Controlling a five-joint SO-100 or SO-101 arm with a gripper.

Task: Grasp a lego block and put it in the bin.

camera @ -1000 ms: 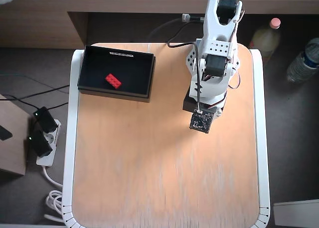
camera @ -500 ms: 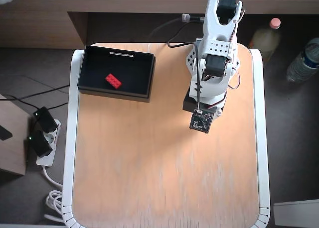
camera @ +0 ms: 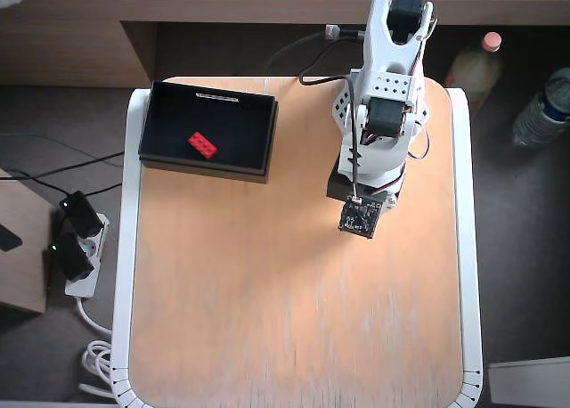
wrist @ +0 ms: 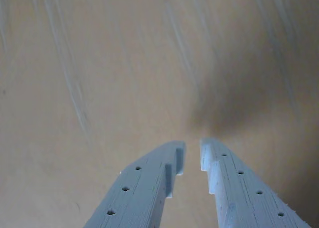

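The red lego block lies inside the black bin at the table's far left corner in the overhead view. My arm is folded over its base at the far right of the table, well away from the bin. The wrist camera board covers the gripper from above. In the wrist view the gripper hangs over bare wood, its two pale fingers nearly together with only a thin slit between them and nothing held. Block and bin are outside the wrist view.
The wooden table top has a white rim. Off the table, a power strip with plugs and cables lie on the floor at left, and two bottles stand at right.
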